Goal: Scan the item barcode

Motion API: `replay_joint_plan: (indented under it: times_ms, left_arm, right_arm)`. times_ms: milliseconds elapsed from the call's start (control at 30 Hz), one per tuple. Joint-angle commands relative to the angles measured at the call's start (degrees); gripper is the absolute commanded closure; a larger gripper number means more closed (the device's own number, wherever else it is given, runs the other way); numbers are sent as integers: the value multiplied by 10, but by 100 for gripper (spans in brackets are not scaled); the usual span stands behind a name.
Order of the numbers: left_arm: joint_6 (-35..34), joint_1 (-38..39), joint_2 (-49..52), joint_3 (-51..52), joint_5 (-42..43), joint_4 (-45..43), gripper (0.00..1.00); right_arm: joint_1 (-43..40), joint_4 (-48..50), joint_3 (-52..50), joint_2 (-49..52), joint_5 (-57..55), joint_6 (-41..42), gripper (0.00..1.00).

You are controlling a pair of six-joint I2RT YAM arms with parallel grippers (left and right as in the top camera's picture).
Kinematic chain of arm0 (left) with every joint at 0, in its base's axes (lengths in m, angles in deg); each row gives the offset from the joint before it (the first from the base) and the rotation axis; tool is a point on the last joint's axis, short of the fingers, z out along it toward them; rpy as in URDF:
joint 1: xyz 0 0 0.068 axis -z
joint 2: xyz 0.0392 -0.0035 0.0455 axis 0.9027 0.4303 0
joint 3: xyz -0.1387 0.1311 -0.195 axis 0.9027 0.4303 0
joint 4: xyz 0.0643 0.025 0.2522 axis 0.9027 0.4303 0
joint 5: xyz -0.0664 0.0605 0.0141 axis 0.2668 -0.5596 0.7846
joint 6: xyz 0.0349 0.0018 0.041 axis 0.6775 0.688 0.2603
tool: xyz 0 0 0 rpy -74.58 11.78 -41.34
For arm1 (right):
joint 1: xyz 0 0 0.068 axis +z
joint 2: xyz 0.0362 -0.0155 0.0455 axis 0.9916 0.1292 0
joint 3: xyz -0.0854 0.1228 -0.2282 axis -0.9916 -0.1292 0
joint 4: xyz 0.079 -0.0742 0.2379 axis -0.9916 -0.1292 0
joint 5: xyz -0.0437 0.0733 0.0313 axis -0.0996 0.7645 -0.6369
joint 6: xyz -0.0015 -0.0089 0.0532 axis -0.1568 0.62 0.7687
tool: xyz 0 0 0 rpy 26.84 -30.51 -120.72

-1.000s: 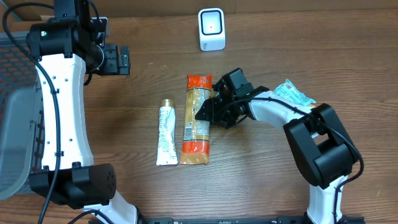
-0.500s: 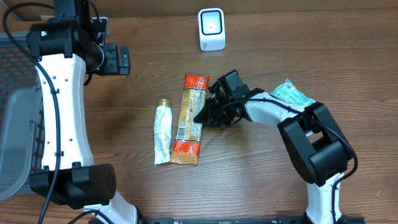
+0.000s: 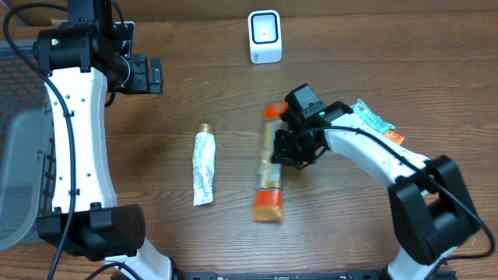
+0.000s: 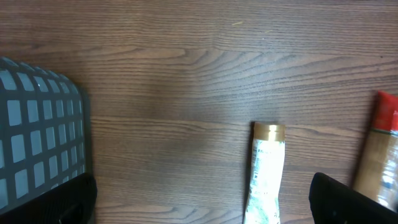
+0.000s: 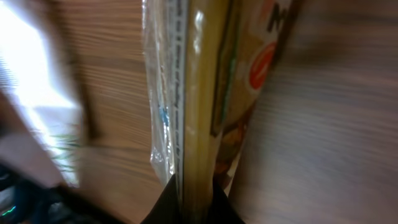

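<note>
**Right gripper clamps snack packet mid-bench**

The right gripper [image 3: 289, 148] is closed tight on a long snack packet [image 3: 269, 175] with orange ends, gripping its right edge. The packet lies lengthwise near-to-far at the middle of the bench [image 3: 334, 225], on the near side of the white scanner [image 3: 264, 36] and right of a gold-capped tube [image 3: 204, 166]. The left gripper [image 3: 144, 74] hangs far left, jaws spread wide and empty. A grey mesh basket [image 3: 15, 179] sits at the left edge; its contents cannot be made out. A teal packet [image 3: 372, 120] lies far right.

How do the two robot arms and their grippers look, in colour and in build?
Both arms have white shells and black joints. Black cables run along the left arm, which shows small dark dots; the left gripper is black. The right arm has a black cable too, and the right gripper is black.
</note>
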Motion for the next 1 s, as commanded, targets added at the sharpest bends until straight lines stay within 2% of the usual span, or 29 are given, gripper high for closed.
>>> replay_joint_plan:
  times_ms: [0, 100, 200, 533, 767, 867, 967]
  left_arm:
    - [10, 4, 7, -1, -3, 1, 1]
    - [10, 4, 7, -1, -3, 1, 0]
    - [10, 4, 7, -1, -3, 1, 1]
    - [10, 4, 7, -1, -3, 0, 0]
    - [10, 4, 7, -1, -3, 0, 0]
    - [10, 4, 7, -1, -3, 0, 0]
    - [10, 4, 7, -1, -3, 0, 1]
  right_arm:
    - [5, -62, 83, -36, -148, -18, 96]
    - [24, -115, 124, -36, -222, -18, 96]
    - [49, -116, 133, -35, -272, -17, 96]
    - [89, -114, 133, 57, -282, -17, 96]
    - [88, -84, 132, 93, -204, -71, 63]
    - [82, -77, 132, 93, -200, -76, 52]
    - [64, -79, 132, 93, -184, -87, 47]
